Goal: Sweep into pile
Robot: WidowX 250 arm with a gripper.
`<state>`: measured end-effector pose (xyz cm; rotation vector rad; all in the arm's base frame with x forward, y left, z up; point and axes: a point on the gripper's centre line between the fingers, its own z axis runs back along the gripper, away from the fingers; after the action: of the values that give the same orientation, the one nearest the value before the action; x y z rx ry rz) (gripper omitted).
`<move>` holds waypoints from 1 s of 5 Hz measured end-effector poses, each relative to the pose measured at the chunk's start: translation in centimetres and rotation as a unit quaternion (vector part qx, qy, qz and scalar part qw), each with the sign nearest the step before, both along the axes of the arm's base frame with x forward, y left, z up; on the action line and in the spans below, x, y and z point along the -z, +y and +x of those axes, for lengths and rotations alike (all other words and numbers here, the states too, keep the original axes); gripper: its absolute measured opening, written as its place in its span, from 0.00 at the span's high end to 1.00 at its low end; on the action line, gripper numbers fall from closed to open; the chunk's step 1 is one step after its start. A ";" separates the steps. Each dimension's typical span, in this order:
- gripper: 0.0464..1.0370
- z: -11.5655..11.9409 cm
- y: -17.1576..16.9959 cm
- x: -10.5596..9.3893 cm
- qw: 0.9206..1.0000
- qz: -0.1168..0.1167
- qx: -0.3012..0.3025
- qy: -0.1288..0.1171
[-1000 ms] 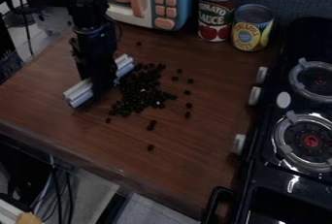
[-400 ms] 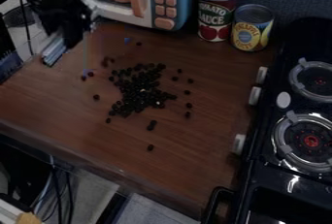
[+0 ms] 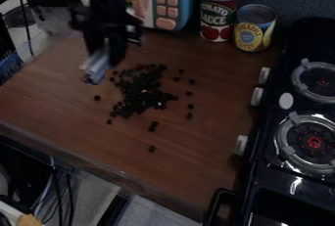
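The black gripper hangs over the upper left of the brown work surface, just up and to the left of the dark pile. Below it a light grey sweeping piece slants downward. A heap of small dark beans lies at the centre left of the surface. Several loose beans lie around the heap, among them one bean well below it and another to its left. A few more are scattered on its right side.
A toy microwave stands behind the surface, with a tomato sauce can and a pineapple can beside it. The black toy stove borders the right side. The brown surface ends in a front edge at lower left.
The gripper first went up and left from beside the heap with the grey piece, uncovering loose beans on the left. Since then it has come back rightward, with the piece turned.
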<state>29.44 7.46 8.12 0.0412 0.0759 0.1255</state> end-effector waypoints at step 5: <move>0.66 6.0 -5.2 4.4 0.987 -0.064 -0.138 -0.049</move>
<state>35.44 2.30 3.68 -0.1044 -0.0095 0.3980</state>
